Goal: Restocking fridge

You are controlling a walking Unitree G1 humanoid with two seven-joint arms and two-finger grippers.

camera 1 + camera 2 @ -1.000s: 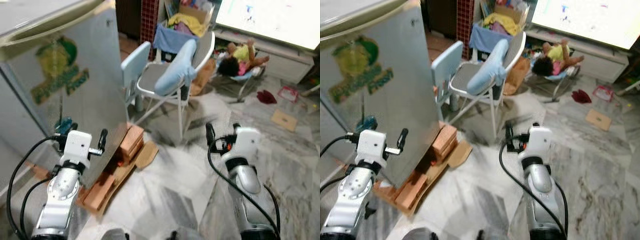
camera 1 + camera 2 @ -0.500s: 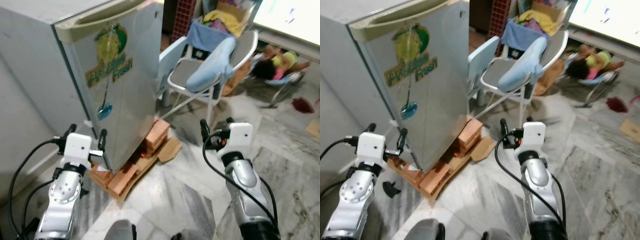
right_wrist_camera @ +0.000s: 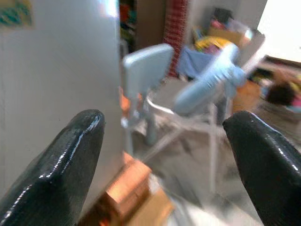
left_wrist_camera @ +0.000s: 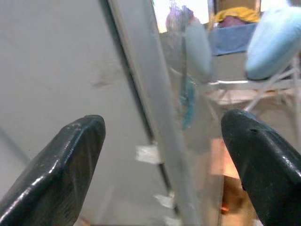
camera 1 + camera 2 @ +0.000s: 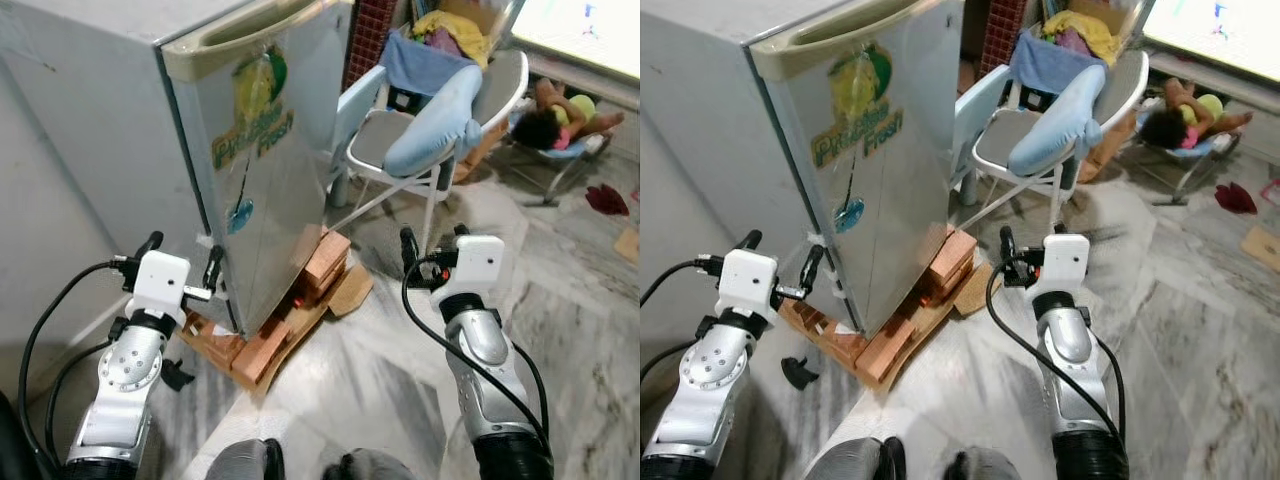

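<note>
A small silver fridge point(image 5: 262, 190) with a green and yellow sticker stands with its door closed, raised on bricks point(image 5: 300, 300) and cardboard. My left gripper point(image 5: 182, 255) is open and empty, close to the fridge's lower front corner. In the left wrist view that corner edge point(image 4: 141, 94) runs between the fingers point(image 4: 61, 174). My right gripper point(image 5: 432, 238) is open and empty too, held above the floor to the right of the bricks. Its wrist view looks past the fridge side point(image 3: 56, 70) toward a chair.
A folding chair point(image 5: 420, 140) with a light blue cushion stands right behind the fridge, with a blue basket of clothes point(image 5: 440, 50) beyond it. A small figure in yellow point(image 5: 555, 115) lies on a low seat at the back right. Marble floor point(image 5: 580, 300) spreads to the right.
The camera has swung and moved, so the fridge now sits more central. Both grippers stay open and have moved along with me.
</note>
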